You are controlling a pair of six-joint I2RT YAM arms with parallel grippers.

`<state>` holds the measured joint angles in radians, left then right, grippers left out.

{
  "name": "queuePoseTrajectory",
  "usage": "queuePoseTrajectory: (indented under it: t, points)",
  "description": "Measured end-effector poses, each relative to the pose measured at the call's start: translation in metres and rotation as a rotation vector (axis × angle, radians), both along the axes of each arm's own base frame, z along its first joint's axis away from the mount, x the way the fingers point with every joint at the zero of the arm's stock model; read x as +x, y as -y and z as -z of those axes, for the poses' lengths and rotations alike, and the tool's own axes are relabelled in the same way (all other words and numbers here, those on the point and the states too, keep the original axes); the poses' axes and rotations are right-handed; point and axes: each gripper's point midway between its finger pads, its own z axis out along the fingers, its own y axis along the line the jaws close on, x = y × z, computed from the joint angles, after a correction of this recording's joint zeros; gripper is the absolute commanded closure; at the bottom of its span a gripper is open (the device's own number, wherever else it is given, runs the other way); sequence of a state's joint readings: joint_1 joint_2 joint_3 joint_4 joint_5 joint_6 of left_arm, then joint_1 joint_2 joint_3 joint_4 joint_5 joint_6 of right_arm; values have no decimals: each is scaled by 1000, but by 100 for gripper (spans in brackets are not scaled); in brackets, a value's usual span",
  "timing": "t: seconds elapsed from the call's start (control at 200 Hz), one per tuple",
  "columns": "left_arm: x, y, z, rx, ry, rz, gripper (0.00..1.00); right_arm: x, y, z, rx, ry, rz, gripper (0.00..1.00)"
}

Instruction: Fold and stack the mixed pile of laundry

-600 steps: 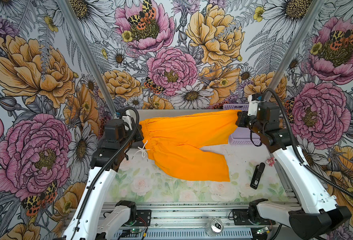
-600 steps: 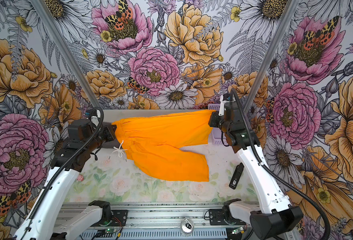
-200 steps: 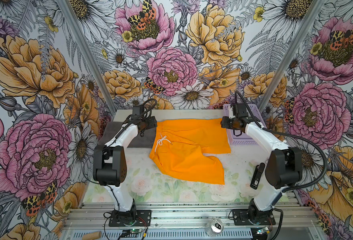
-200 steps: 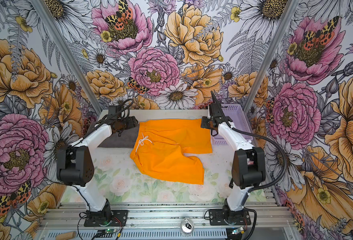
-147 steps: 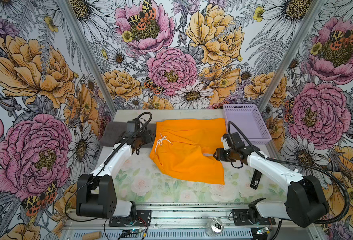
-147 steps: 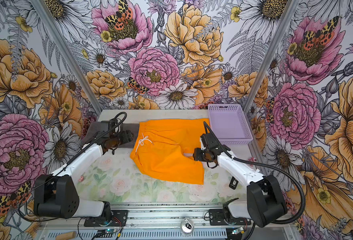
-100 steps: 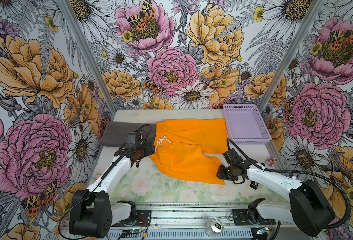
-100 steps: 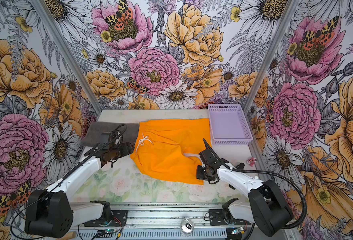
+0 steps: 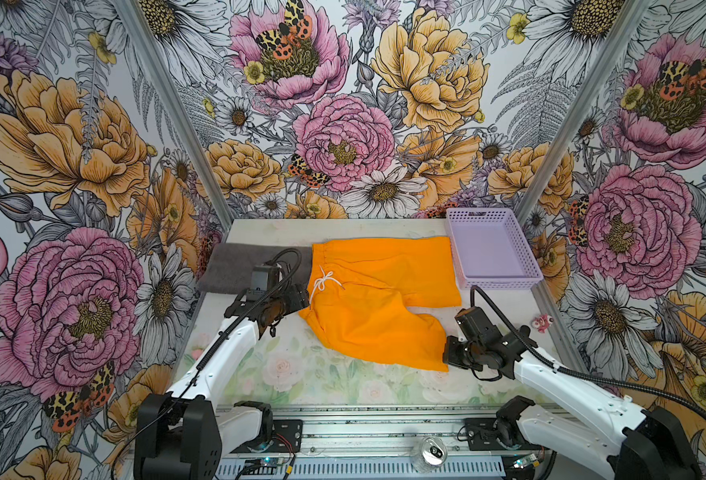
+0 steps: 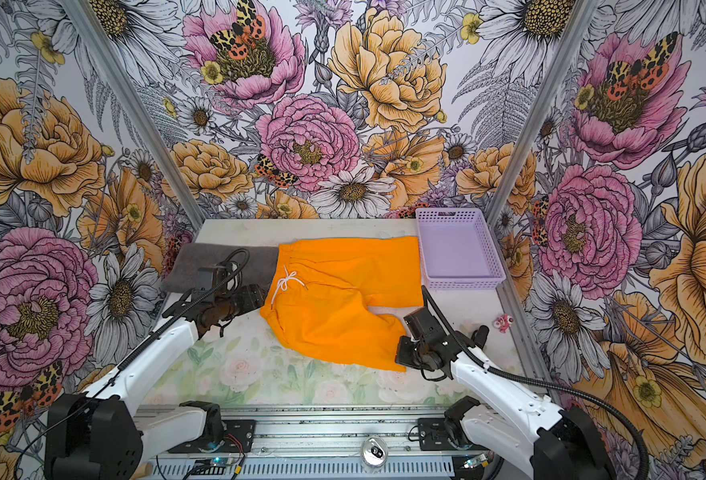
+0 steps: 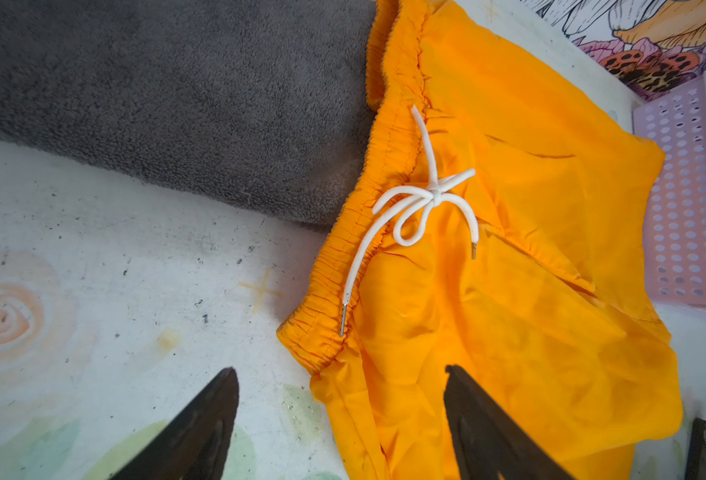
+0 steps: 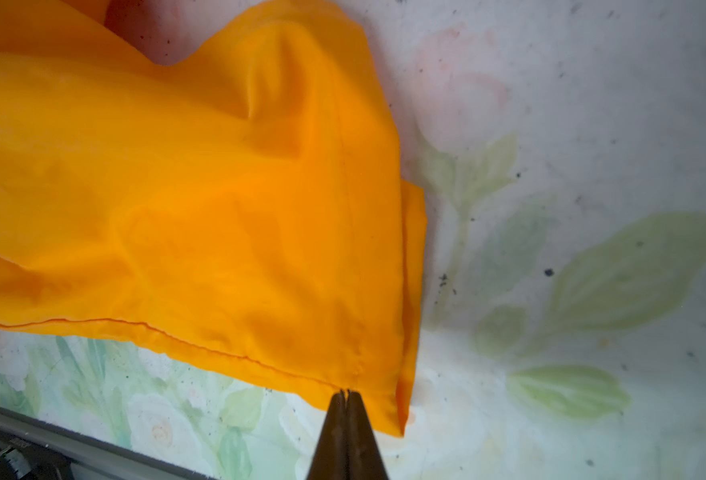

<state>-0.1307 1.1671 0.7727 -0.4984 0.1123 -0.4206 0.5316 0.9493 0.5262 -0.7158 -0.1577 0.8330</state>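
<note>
We see two cloth items. Shorts (image 9: 376,299): bright orange, white drawstring (image 9: 324,284) tied, spread flat, legs splayed apart. Towel (image 9: 235,266): dark grey plush, lying flat, its edge under the shorts' waistband.

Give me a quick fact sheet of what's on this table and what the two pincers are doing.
Orange shorts: spread on the table, white drawstring tied
Grey towel: far left, touching the shorts' waistband
Lavender basket: far right corner, empty
Left pincer: open, over the waistband's near corner
Right pincer: shut, appears to pinch the hem of the nearer leg
</note>
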Motion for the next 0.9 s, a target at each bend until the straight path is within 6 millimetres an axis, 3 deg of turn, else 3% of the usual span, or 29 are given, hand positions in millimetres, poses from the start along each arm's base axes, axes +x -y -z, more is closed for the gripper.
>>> queuePoseTrajectory:
  t: [0.075, 0.13, 0.19, 0.405, 0.505, 0.6, 0.69, 0.901]
  points:
    - [0, 0, 0, 0, 0, 0, 21, -8, -1, -3, 7, -8, -2, 99]
    - [0, 0, 0, 0, -1, 0, 21, -11, 0, -1, -4, -21, -1, 79]
    - [1, 0, 2, 1, -5, 0, 21, -12, 4, 3, -30, -37, 10, 69]
    - [1, 0, 8, 3, -23, 0, 21, -9, 9, 29, -119, -105, 7, 60]
    - [2, 0, 8, 3, -22, 0, 21, -3, 5, 35, -119, -107, 5, 67]
    - [2, 0, 8, 3, -22, 0, 21, 2, 2, 36, -112, -95, -1, 87]
    - [2, 0, 7, 2, -20, 0, 21, 3, 0, 35, -97, -88, 2, 99]
    - [1, 0, 0, 0, 0, -2, 21, -13, -2, 11, -38, -36, 6, 100]
